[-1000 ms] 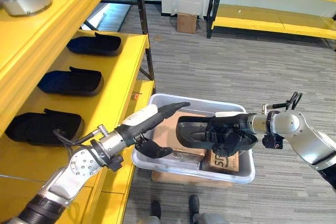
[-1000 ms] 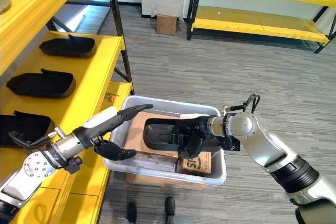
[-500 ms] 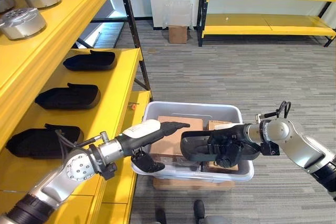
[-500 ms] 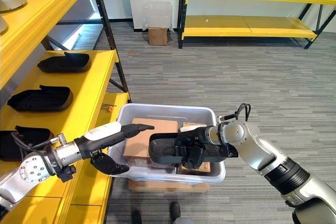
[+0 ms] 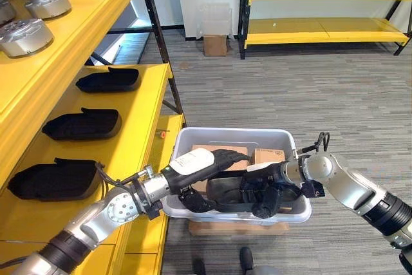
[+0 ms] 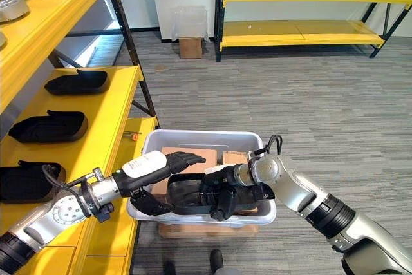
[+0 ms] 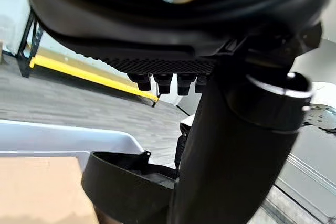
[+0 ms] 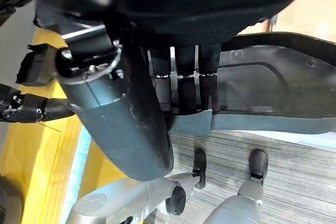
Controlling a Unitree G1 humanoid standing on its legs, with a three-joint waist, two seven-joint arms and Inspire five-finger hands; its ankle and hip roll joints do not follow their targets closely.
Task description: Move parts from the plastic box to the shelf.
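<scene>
- Right hand (image 6: 222, 199) clenched round black moulded part (image 6: 187, 194), held just over grey plastic box (image 6: 201, 137).
- Left hand (image 6: 164, 162) open near its left end, fingers straight.
- Next: carry to yellow shelf (image 6: 106, 133).

Head pair high, wrist pair close in

Both eye views look down on the plastic box (image 5: 235, 138) and shelf (image 5: 138, 104); the wrist views peer along their hands, close to the black part (image 8: 273, 90).

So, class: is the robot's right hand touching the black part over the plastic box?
Touching. The right wrist view shows the right hand's fingers curled over the black part's edge.
</scene>
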